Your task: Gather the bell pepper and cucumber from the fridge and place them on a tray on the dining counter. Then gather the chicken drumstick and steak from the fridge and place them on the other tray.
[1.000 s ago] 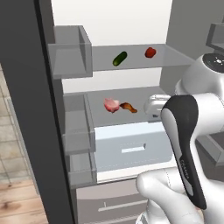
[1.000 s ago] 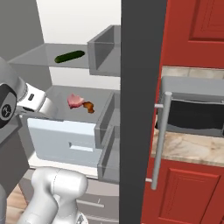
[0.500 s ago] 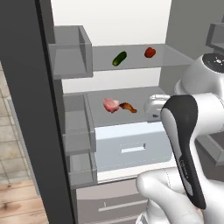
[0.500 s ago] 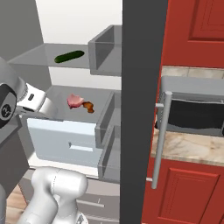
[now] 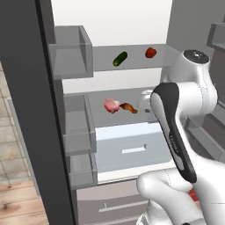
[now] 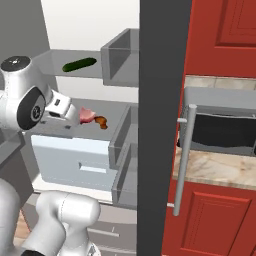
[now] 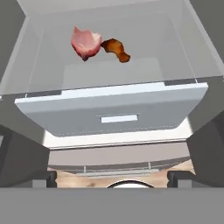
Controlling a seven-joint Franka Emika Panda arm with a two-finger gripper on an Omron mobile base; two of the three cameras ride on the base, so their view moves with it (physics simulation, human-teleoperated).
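Fridge (image 5: 132, 26) open, white interior exposed: cucumber (image 5: 120, 58) and pepper (image 5: 150, 52) on upper shelf, cucumber at 9 o'clock of pepper and apart from it. Steak (image 5: 111, 105) and drumstick (image 5: 128, 107) on glass shelf below, just above pale drawer (image 5: 132, 147), drumstick at 3 o'clock of steak and just beside it; in hand view, steak (image 7: 85, 43) and drumstick (image 7: 115, 49) toward 12 o'clock beyond drawer front. Tool (image 7: 112, 176) fully open, empty, fingertips (image 7: 38, 179) spread wide at 6 o'clock.
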